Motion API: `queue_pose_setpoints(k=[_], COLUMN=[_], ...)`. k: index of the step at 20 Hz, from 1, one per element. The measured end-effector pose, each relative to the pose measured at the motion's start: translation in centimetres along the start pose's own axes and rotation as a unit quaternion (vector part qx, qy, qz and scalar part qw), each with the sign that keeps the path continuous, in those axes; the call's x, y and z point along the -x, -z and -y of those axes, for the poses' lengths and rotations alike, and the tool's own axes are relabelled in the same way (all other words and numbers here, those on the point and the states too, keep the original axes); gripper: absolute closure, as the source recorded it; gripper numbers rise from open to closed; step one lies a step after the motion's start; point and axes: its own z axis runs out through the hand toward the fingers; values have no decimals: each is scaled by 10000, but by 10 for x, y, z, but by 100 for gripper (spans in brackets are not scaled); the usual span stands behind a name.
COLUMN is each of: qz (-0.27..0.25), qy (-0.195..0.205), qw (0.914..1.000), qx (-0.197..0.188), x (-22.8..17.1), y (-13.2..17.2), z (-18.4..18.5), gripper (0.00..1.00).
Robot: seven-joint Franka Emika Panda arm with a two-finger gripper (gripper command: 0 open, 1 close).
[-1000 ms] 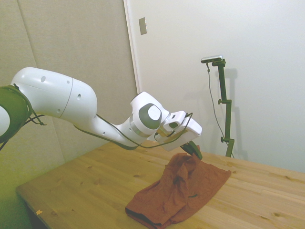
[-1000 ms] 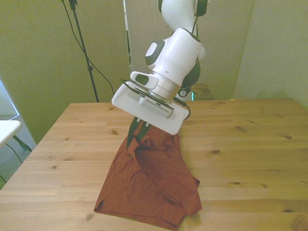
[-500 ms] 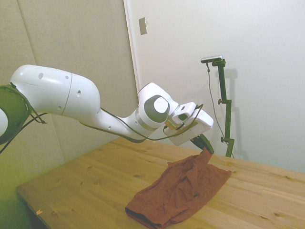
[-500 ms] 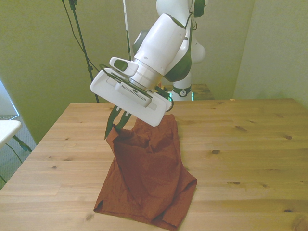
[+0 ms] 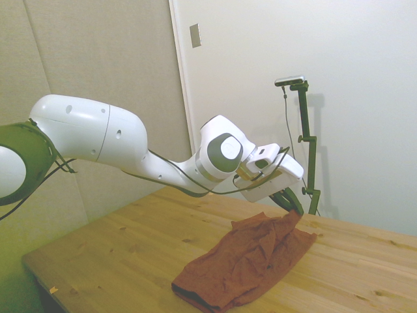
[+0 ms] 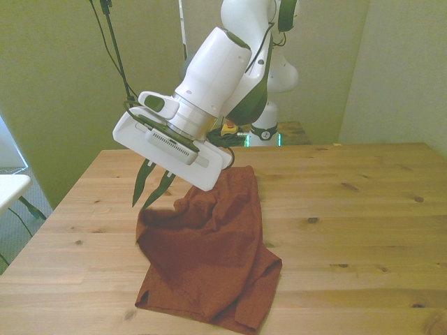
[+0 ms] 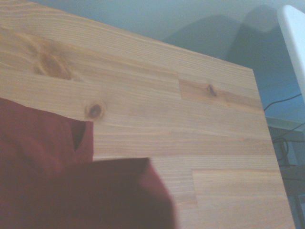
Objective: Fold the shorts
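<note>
Table (image 6: 363, 209): one wooden top with knots in the grain; its bare boards fill most of the wrist view (image 7: 190, 119).
Arm (image 5: 98, 134): one white arm, reaching in low over the table in the side view, wrist tilted down toward the cloth.
Shorts (image 6: 209, 258): one rust-brown pair, lying crumpled on the table toward the front view's left. Most of the fabric rests on the wood; the corner nearest the gripper is bunched up and looks blurred in the front view. In the side view (image 5: 244, 261) the raised edge peaks just under the gripper. The wrist view shows two overlapping red folds (image 7: 57, 191), out of focus.
Gripper (image 6: 150, 190): one, with two dark green fingers (image 6: 142, 183), hanging just above the raised corner of the shorts.
Jaws: spread apart at the tips in the front view, with no cloth between them; they look clear of the fabric, though the blur makes contact hard to rule out.
</note>
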Motion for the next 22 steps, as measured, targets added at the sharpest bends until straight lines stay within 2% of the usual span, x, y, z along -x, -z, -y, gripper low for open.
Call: queue_pose_setpoints(k=[6, 10, 13, 17, 19, 22], qz=[-11, 336, 860, 1719, 2036, 2214], qy=[-83, -338, -516, -729, -715, -557], qw=[9999, 9988, 9945, 9787, 9708, 9670], qx=[57, -87, -311, -853, -1052, -1132], x=[-7, 5, 39, 99, 130, 176], y=[-6, 1, 29, 88, 114, 144], z=[-17, -24, -23, -14, -18, -35], gripper=[0, 0, 0, 0, 0, 0])
